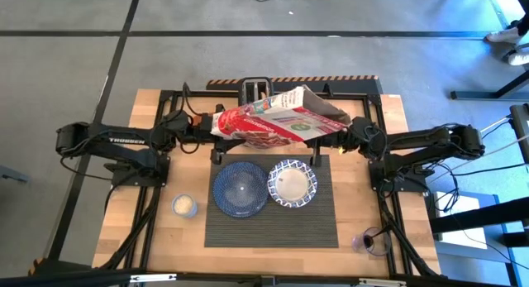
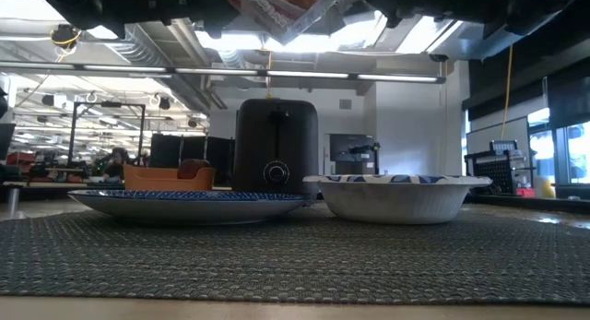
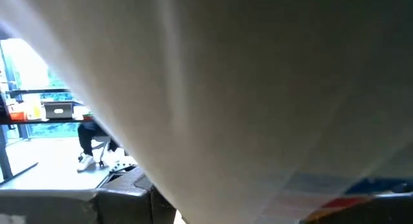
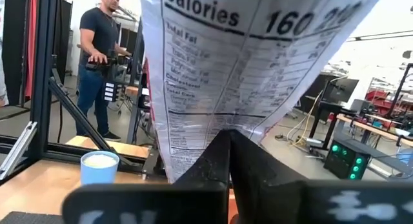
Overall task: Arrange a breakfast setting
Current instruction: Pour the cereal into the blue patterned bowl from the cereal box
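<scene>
A printed plastic bag [image 1: 277, 121] with cereal inside hangs in the air above the placemat's far edge, between my two grippers. My left gripper [image 1: 218, 131] is at its left end and my right gripper [image 1: 331, 140] at its right end. The bag fills the left wrist view [image 3: 245, 88] and shows its nutrition label in the right wrist view [image 4: 219, 62]. The dark blue plate [image 1: 240, 188] and the patterned bowl [image 1: 291, 183] rest side by side on the ribbed grey placemat [image 1: 273, 229]. A clear glass with something dark in it [image 1: 372, 241] stands at the near right. The spoon is out of view. My left gripper is at the bag's left end [image 1: 225, 126]; the bag hides the fingers and the place of contact. That end is lifted clear of the table. My right gripper pinches the bag's edge below the nutrition label [image 4: 222, 124] between its two shut fingers [image 4: 258, 166], coming level from the table's right side. The bag is lifted clear of the table.
The black toaster [image 1: 256, 90] stands at the far edge, behind the bag; the orange tub [image 2: 166, 177] shows left of it in the low view. A small light blue cup [image 1: 183, 206] stands left of the placemat. A person [image 4: 103, 62] stands beyond the table.
</scene>
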`<state>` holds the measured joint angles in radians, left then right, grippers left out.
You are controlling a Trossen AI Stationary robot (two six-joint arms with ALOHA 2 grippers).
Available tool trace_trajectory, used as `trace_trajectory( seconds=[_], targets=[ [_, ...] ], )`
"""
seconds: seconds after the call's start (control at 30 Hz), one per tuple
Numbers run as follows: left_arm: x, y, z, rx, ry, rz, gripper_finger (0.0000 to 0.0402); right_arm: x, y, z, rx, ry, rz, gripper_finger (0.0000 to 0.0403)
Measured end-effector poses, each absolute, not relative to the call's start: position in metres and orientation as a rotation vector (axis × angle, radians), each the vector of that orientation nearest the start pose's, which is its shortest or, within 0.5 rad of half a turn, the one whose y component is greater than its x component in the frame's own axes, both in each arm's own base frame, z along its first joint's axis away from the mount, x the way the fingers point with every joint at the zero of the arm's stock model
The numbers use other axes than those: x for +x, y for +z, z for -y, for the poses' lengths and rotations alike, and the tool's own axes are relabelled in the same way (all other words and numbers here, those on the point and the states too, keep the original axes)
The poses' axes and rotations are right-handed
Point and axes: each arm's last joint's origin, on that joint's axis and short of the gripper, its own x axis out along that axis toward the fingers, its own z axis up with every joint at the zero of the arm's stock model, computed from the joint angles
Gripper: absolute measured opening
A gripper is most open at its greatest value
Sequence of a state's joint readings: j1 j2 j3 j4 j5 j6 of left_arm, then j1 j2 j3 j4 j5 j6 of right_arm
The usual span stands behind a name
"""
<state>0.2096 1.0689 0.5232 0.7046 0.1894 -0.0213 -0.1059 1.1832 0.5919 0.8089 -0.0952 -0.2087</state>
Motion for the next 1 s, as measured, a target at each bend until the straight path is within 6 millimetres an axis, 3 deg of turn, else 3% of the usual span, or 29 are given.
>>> trace_trajectory(
  seconds=[0.23,0.57,0.8,1.0],
  targets=[
    [0.215,0.28,-0.04,-0.017,0.015,0.145,0.0209,0.243,0.281,0.024,-0.221,-0.082,0.123,0.0007],
    [0.177,0.292,-0.032,-0.032,0.033,0.077,0.0208,0.196,0.292,0.024,-0.213,-0.228,-0.073,0.0],
    [0.158,0.298,-0.029,-0.031,0.04,0.08,0.0207,0.168,0.301,0.023,-0.179,-0.296,-0.079,0.0],
    [0.149,0.299,-0.027,-0.029,0.057,0.068,0.0183,0.159,0.303,0.022,-0.159,-0.298,-0.078,0.0]
  ],
)
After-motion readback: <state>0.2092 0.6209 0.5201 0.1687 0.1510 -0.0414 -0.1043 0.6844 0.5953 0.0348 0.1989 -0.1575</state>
